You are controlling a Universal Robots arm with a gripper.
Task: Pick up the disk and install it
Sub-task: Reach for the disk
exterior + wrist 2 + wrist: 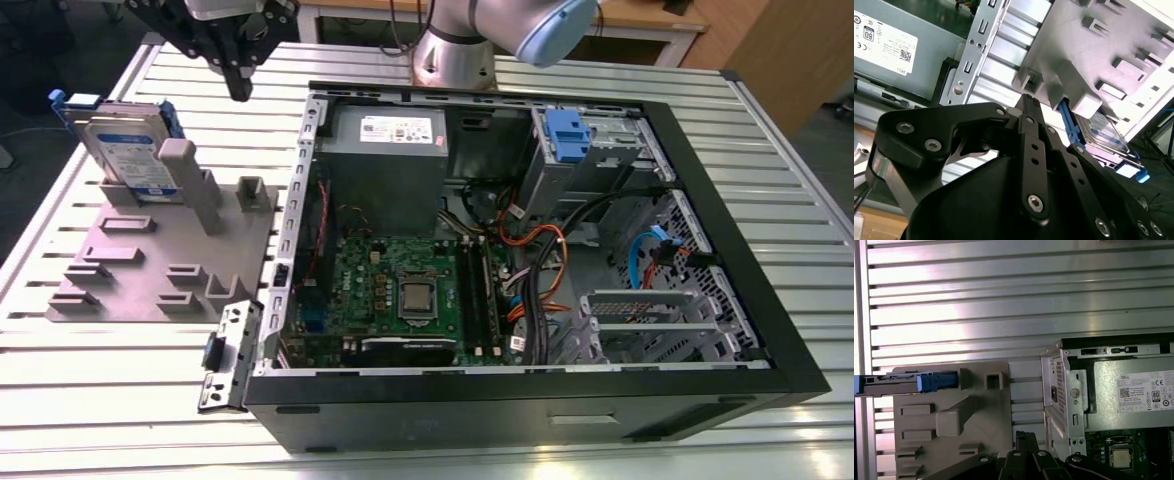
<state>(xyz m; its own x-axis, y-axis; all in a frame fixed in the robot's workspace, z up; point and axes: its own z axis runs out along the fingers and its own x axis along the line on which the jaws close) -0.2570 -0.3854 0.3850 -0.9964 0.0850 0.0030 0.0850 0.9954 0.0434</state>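
The disk [134, 150] is a silver drive with a white-and-blue label and a blue carrier frame. It stands on edge in a slot of the grey fixture plate [134, 270], at the exterior view's left. It shows edge-on in the first wrist view [904, 382], and the second wrist view catches it behind a grey post [1101, 132]. My black gripper [240, 92] hangs above the table, to the exterior view's right of the disk and apart from it. Its fingers are shut with nothing between them in both wrist views [1026, 100] [1022, 436].
An open computer case [787, 330] lies beside the fixture, at the exterior view's right. Inside are the grey power-supply box [387, 130], the motherboard [400, 290], cables, and a drive bay with a blue latch [567, 135]. The table [134, 390] is ribbed aluminium.
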